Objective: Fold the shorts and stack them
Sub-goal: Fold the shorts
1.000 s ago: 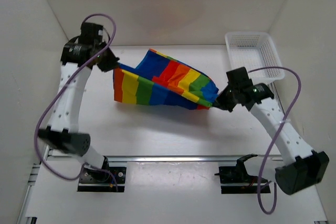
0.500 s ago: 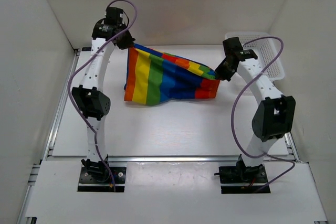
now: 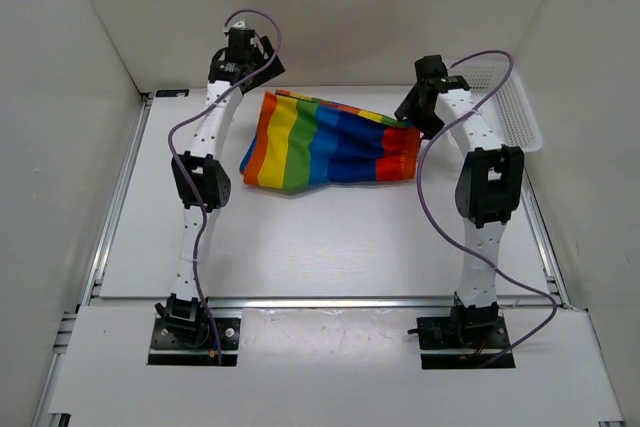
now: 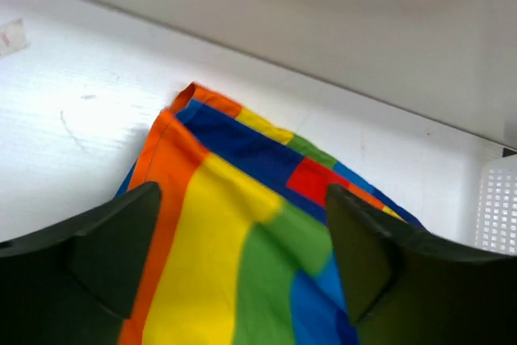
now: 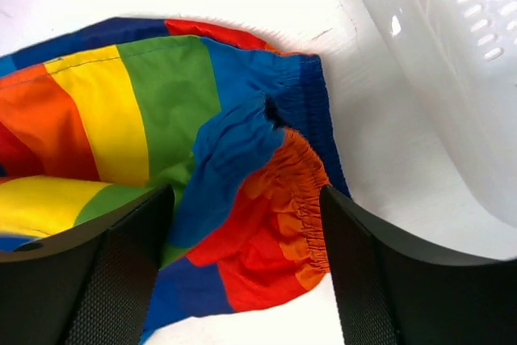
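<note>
From above, we can see the left claw [image 3: 256, 85] and right claw [image 3: 408, 115], and the far right corner of the shorts [image 3: 330, 142] is partly hidden under the right one. In the left wrist view the near cloth is blurred and runs off the bottom edge, and the basket [image 4: 499, 208] is a sliver at the right edge; in the right wrist view we lose the basket past the top and right edges.

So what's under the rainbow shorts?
The shorts lie on the white table. Table shows around them, but the cloth covers whatever is right beneath, so I cannot tell.
</note>
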